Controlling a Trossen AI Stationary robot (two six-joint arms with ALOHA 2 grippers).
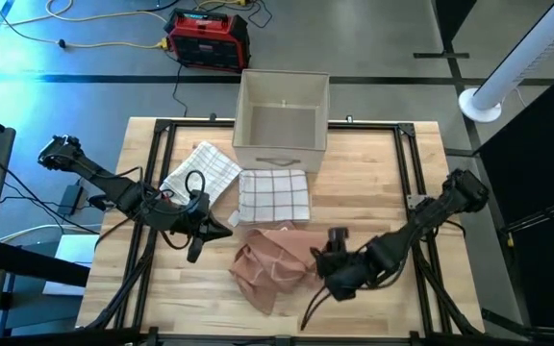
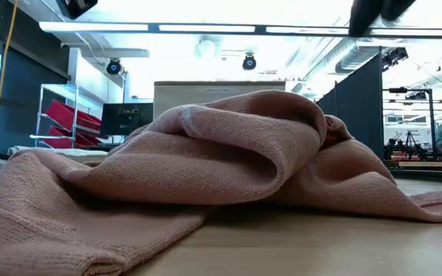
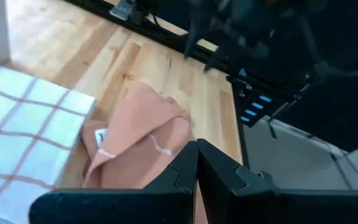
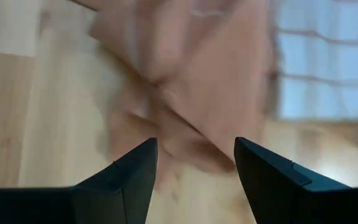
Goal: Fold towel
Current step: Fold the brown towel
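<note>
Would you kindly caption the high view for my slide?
Two arms flank a crumpled pink towel on a wooden table, with checked cloths and a box behind.

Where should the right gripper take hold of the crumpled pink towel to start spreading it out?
Probably the loose edge nearest the right gripper, coming in low from that side. The pink towel lies bunched, with folds humped in the middle and thinner flaps flat on the table, and the open fingers already face one.
</note>
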